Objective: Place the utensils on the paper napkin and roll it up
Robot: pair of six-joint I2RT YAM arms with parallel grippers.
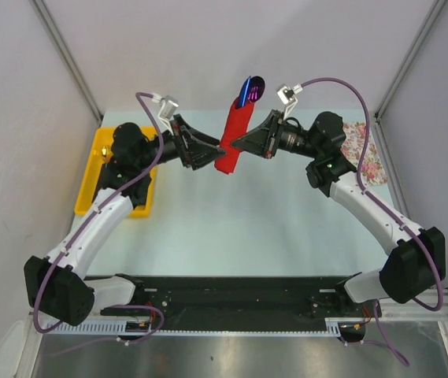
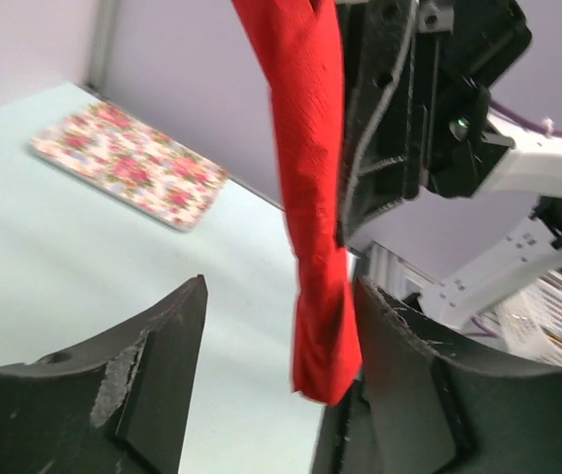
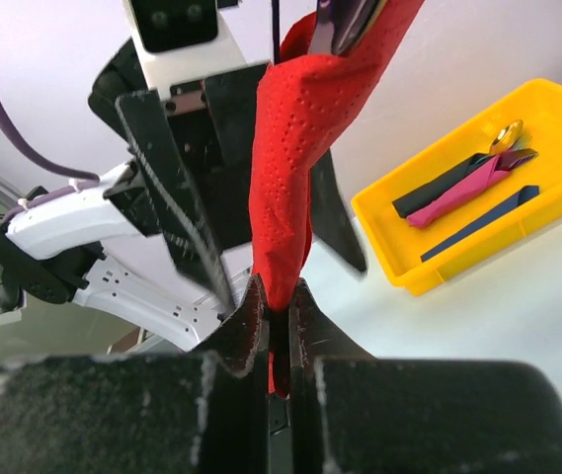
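Note:
The red paper napkin [image 1: 234, 135] is rolled into a tube and held upright above the table. Shiny blue-purple utensil heads [image 1: 249, 90] stick out of its top. My right gripper [image 3: 279, 306] is shut on the roll's lower part [image 3: 295, 148]. My left gripper [image 2: 281, 326] is open, and the roll's lower end [image 2: 320, 326] hangs between its jaws, close against the right finger [image 2: 409, 375]. In the top view the left gripper [image 1: 209, 153] meets the roll from the left and the right gripper [image 1: 239, 143] from the right.
A yellow tray [image 3: 458, 272] at the table's left [image 1: 90, 181] holds utensils rolled up in black, pink and dark blue napkins. A white flowered sheet [image 1: 363, 151] lies at the right back, and also shows in the left wrist view [image 2: 127, 163]. Walls enclose the table.

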